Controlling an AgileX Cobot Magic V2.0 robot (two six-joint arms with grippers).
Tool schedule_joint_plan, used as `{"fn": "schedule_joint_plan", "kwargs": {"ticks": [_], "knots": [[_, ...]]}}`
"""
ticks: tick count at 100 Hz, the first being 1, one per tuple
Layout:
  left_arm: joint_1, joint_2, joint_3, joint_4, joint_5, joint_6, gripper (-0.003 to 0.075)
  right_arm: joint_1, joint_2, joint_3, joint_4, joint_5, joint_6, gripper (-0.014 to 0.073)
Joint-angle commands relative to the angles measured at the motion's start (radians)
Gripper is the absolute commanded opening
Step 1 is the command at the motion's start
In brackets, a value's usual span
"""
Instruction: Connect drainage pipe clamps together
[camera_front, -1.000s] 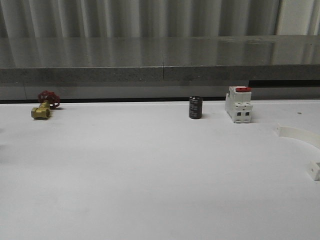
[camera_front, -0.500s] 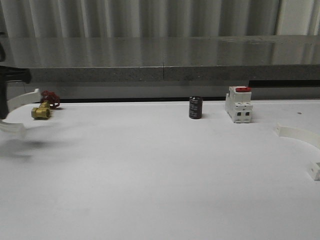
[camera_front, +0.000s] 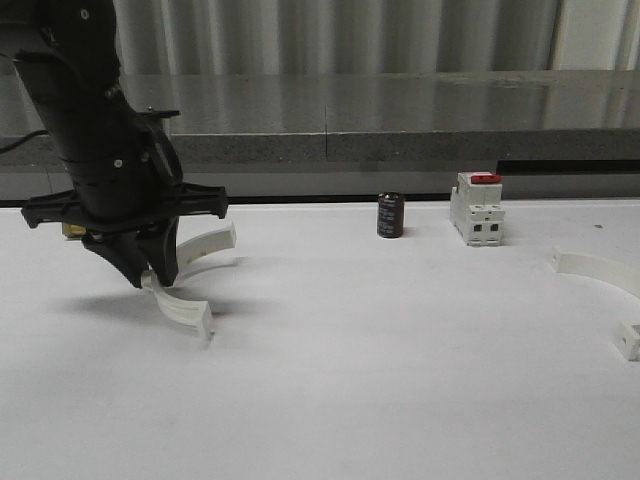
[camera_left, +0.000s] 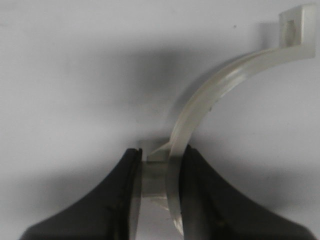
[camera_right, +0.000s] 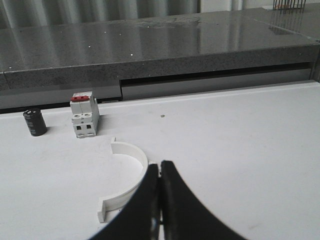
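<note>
My left gripper (camera_front: 152, 272) is shut on one white drainage pipe clamp (camera_front: 186, 302) at the left of the table. It pinches the half-ring near its middle, and both ends jut out to the right. In the left wrist view the curved band (camera_left: 215, 90) runs from between the black fingers (camera_left: 112, 200) up to its square end tab. The other clamp (camera_front: 598, 268) lies flat at the table's right edge. In the right wrist view my right gripper (camera_right: 160, 172) is shut with nothing in it, well above the table.
A black cylinder (camera_front: 390, 215) and a white blocky switch with a red top (camera_front: 477, 208) stand at the back of the white table. A brass valve (camera_front: 70, 230) is mostly hidden behind the left arm. A raised grey ledge (camera_front: 400, 140) runs along the back.
The left arm has come in from the left edge carrying its clamp and now hangs over the table's left part. The clamp on the right has not moved.
</note>
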Motion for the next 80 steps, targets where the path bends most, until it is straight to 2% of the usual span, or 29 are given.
{"fn": "schedule_joint_plan", "kwargs": {"ticks": [1,9,12,16,17,22,26,37,47,57,67,80], "knots": [[-0.007,-0.045,-0.028,-0.011,-0.032,-0.018,0.0115,-0.001,-0.014,-0.017,-0.003,-0.08,-0.004,-0.0065],[-0.007,-0.045,-0.028,-0.019,-0.03,-0.018,0.0237,-0.001,-0.014,-0.017,-0.003,-0.08,-0.004,-0.0065],[-0.007,-0.047,-0.028,-0.023,-0.03,-0.018,0.0324,-0.001,-0.014,-0.017,-0.003,-0.08,-0.004,-0.0065],[-0.007,-0.049,-0.03,-0.023,-0.03,-0.018,0.0377,-0.001,-0.014,-0.017,-0.003,-0.08,-0.004,-0.0065],[-0.007,-0.049,-0.03,-0.023,-0.03,-0.018,0.041,-0.001,-0.014,-0.017,-0.003,-0.08,-0.004,-0.0065],[-0.007,-0.053,-0.03,-0.023,-0.03,-0.018,0.0456,-0.001,-0.014,-0.017,-0.003,-0.08,-0.004,-0.0065],[-0.007,-0.059,-0.03,-0.023,-0.03,-0.018,0.0463,-0.001,-0.014,-0.017,-0.003,-0.08,-0.004,-0.0065],[-0.007,-0.099,-0.03,-0.014,-0.03,-0.018,0.0433,-0.001,-0.014,-0.017,-0.003,-0.08,-0.004,-0.0065],[-0.007,-0.165,-0.03,0.028,-0.011,-0.012,0.0341,-0.001,-0.014,-0.017,-0.003,-0.08,-0.004,-0.0065],[0.003,-0.234,-0.03,0.035,0.016,0.031,0.0179,-0.001,-0.014,-0.017,-0.003,-0.08,-0.004,-0.0065],[0.034,-0.309,-0.018,0.035,0.034,0.088,-0.0022,-0.001,-0.014,-0.017,-0.003,-0.08,-0.004,-0.0065],[0.09,-0.402,0.029,0.031,0.019,0.111,-0.0021,-0.001,-0.014,-0.017,-0.003,-0.08,-0.004,-0.0065]]}}
